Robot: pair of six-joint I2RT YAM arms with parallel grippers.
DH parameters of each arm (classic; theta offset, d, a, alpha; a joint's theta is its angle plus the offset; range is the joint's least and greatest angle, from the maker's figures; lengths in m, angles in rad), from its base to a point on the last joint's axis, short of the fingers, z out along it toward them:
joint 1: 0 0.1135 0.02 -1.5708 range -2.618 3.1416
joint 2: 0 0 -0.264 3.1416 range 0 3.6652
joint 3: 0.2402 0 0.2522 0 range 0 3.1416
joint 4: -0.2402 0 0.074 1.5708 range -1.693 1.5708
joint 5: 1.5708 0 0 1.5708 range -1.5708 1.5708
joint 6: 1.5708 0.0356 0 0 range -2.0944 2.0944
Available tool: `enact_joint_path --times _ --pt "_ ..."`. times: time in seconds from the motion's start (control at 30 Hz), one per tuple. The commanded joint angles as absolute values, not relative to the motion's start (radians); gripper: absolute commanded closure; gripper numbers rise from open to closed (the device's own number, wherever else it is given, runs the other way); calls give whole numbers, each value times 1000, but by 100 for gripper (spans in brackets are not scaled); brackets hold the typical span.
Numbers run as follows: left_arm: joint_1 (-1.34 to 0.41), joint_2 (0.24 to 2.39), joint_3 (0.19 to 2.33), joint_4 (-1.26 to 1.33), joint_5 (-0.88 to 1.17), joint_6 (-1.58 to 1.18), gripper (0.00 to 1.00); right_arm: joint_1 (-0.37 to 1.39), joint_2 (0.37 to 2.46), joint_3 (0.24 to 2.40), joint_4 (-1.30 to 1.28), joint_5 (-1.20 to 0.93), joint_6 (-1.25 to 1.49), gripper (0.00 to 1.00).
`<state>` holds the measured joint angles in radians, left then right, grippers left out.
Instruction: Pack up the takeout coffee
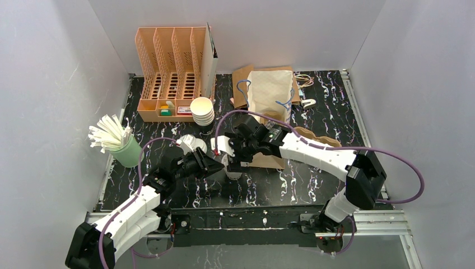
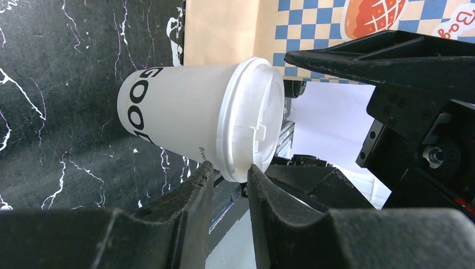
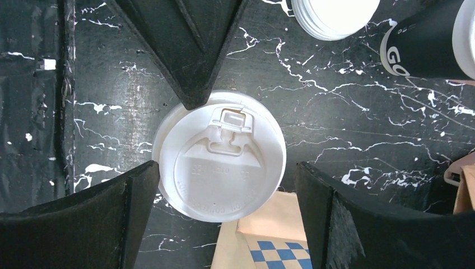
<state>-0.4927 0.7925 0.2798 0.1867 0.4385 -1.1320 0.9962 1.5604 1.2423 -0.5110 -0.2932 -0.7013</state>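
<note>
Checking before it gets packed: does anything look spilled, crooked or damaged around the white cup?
Nothing stands out. The cup stands upright on the table, its lid sits flat and whole, and no liquid shows around it. The left tool is close to the lid's rim.

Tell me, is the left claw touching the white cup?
Not touching. In the left wrist view, the left gripper is close to the lid rim of the white cup with its two fingertips apart.
</note>
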Motion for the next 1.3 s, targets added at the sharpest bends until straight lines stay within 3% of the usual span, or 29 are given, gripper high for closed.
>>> enact_joint_path --times 0.0,0.73,1.27 --pt "-492 795 303 190 462 -1114 72 984 1587 1283 -546 -295 -651 2" --pt "-492 795 299 193 464 -1112 72 959 1642 1345 -629 -351 -573 2" --pt "-492 821 290 219 464 -1112 72 957 1679 1357 -635 -320 -544 12"
